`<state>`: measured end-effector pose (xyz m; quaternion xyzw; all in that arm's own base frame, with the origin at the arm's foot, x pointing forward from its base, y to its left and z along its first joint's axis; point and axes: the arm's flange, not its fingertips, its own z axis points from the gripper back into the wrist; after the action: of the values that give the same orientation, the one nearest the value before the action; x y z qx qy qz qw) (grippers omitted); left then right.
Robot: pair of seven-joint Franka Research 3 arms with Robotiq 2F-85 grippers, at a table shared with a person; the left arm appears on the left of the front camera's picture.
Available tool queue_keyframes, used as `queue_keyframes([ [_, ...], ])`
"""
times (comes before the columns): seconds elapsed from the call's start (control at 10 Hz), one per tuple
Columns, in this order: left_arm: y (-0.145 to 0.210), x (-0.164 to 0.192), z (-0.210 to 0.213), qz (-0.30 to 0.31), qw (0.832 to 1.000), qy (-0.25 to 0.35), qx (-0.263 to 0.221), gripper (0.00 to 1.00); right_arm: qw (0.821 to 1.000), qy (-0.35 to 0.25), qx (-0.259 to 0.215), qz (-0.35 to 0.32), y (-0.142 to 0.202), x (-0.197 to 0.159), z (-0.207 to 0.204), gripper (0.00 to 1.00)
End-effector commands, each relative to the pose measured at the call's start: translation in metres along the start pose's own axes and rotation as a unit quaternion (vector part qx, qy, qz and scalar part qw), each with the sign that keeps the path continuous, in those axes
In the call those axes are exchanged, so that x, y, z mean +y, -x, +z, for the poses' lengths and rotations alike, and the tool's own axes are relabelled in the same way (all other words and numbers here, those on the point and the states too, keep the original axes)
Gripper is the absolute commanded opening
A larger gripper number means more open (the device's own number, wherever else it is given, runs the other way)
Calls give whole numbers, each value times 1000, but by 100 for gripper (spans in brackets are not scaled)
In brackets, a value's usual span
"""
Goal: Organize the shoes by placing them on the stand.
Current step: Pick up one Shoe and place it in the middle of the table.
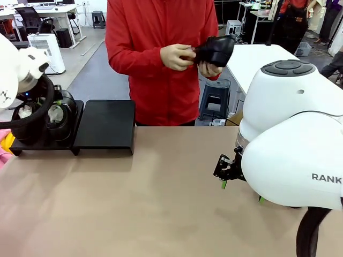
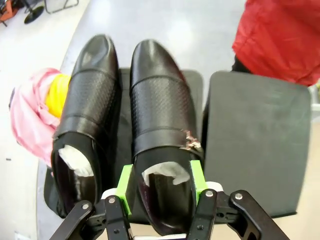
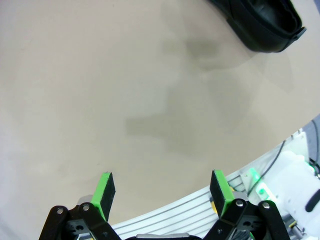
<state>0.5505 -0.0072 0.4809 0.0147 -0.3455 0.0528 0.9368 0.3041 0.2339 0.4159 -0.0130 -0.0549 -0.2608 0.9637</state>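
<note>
Two black glossy shoes (image 2: 87,100) stuffed with white paper lie side by side on the left section of the matte-black stand (image 2: 255,140). My left gripper (image 2: 161,185) is part open above the heel of the right-hand shoe (image 2: 160,105), with a green pad to each side. In the front view, that pair (image 1: 53,115) shows behind my left arm. The stand's right section (image 1: 107,124) is bare. A person in red holds a third shoe (image 1: 215,50) in both hands above the table's far edge. My right gripper (image 3: 162,192) hangs open over the table, well short of a fourth shoe (image 3: 260,22).
A pink and yellow bundle (image 2: 32,107) lies beside the stand's left end. The tan table (image 1: 139,203) stretches between the stand and my right arm (image 1: 295,160). The table's metal edge (image 3: 200,215) runs close under my right gripper.
</note>
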Motion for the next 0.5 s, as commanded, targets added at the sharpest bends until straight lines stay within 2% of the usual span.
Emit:
queue_keyframes([
  [0.0,-15,-4,53,4,1000,6,-15,57,1000,-4,4,7,-2,4,2,100],
  [0.1,-12,-11,75,-4,1000,0,10,57,1000,-4,4,7,-2,4,2,100],
  [0.2,-8,-18,93,-20,1000,17,7,57,1000,-4,4,7,-2,4,2,100],
  [0.4,8,-39,117,-80,992,74,63,57,1000,-4,4,7,-2,4,2,100],
])
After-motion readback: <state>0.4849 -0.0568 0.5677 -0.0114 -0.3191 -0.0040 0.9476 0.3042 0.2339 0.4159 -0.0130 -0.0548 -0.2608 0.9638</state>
